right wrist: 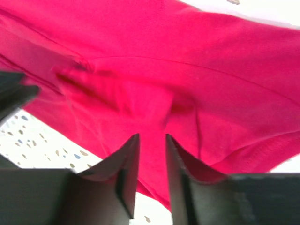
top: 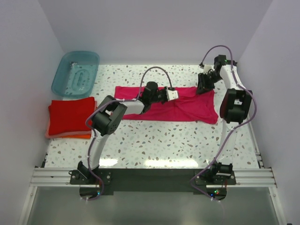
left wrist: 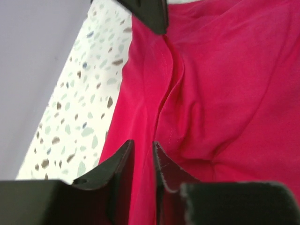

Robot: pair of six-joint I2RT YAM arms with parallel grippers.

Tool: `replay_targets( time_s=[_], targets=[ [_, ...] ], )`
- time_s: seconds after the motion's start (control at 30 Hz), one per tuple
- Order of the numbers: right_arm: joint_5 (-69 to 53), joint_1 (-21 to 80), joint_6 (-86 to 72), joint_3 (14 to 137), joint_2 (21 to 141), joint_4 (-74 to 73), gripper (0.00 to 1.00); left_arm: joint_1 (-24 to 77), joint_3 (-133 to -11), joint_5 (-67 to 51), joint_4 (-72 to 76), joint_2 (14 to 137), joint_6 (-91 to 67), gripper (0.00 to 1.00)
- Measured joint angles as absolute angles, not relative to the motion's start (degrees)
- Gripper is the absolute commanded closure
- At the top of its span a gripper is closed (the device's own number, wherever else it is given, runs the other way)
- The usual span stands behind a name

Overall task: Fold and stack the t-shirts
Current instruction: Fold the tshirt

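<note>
Magenta-pink t-shirt (top: 187, 110), below left claw (left wrist: 143, 148); right claw (right wrist: 152, 140)

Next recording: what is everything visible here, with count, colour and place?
magenta-pink cloth t-shirt: 1, magenta-pink, spread across the table's middle
red folded t-shirt: 1, red, left side, on top of the orange one
orange folded t-shirt: 1, orange, under the red one, only its edges showing
translucent teal plastic tub: 1, teal, far left corner
white speckled table: 1, white with dark flecks
left claw: 1, black, slightly open above the pink shirt's middle
right claw: 1, black, slightly open above its right end
</note>
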State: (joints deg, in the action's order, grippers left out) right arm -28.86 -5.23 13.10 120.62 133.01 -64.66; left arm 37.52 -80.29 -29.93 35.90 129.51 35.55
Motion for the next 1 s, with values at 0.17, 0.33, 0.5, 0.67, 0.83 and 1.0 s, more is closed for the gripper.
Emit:
replay_targets(
  time_s=[0.17,0.33,0.5,0.67,0.83,1.0],
  targets=[
    [-26.2,-5.7,13.9,120.7,132.7,-65.3,0.60,34.4,-86.3,-25.9,27.0,129.4,25.9,0.57],
    [-23.4,-7.7,17.7,113.9,126.8,-68.0,0.60,28.4,-87.7,-25.3,13.8,124.9,17.7,0.49],
    [-19.6,-9.2,22.1,101.8,116.5,-70.4,0.60,22.2,-88.4,-26.9,-6.0,118.2,17.0,0.43],
    [-16.3,-9.0,25.7,94.1,113.2,-70.5,0.61,17.7,-88.8,-31.4,-22.7,114.9,20.9,0.39],
    [-12.3,-9.0,27.1,89.7,113.3,-68.3,0.62,14.9,-85.7,-32.3,-33.8,112.8,27.2,0.37],
    [-10.0,-9.1,27.2,89.6,115.4,-66.0,0.74,13.8,-80.3,-30.0,-39.3,112.0,31.8,0.40]
  ],
)
